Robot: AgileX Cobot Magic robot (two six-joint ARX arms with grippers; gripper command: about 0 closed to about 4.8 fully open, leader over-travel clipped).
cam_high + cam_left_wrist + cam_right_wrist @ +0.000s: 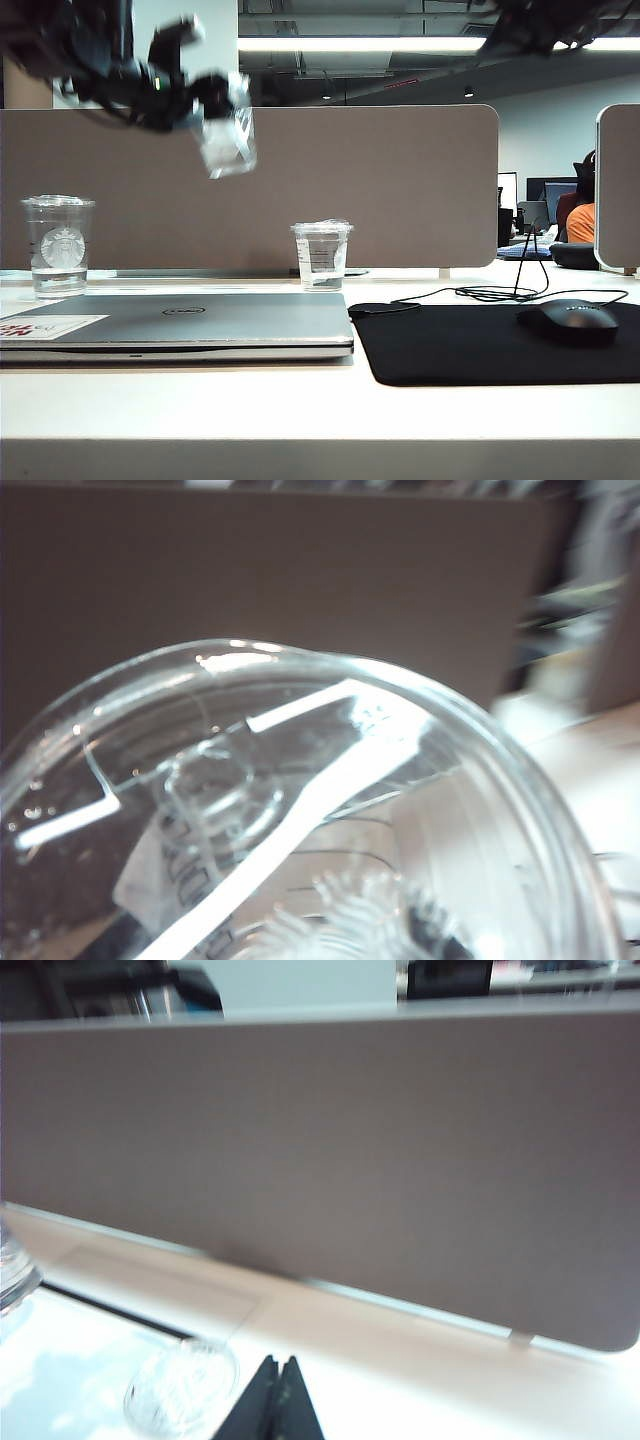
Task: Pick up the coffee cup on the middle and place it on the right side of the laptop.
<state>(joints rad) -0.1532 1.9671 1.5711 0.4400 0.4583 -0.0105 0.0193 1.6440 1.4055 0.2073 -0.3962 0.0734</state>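
One clear plastic lidded coffee cup (226, 140) hangs tilted upper left, clamped in left gripper (205, 100) for transport; right gripper (279, 1400) pinched closed, idle.

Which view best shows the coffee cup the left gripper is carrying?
The exterior view: the coffee cup hangs tilted in the left gripper, high above the laptop. The left wrist view shows only its lid and rim, blurred. The right wrist view misses it.

Grey-brown partition panel (300, 190) standing along the back edge of the white counter (300, 400). Above the partition, long ceiling strip light (360, 44) glowing. Right of the partition, open office with monitors (545, 200) and another panel (620, 185).
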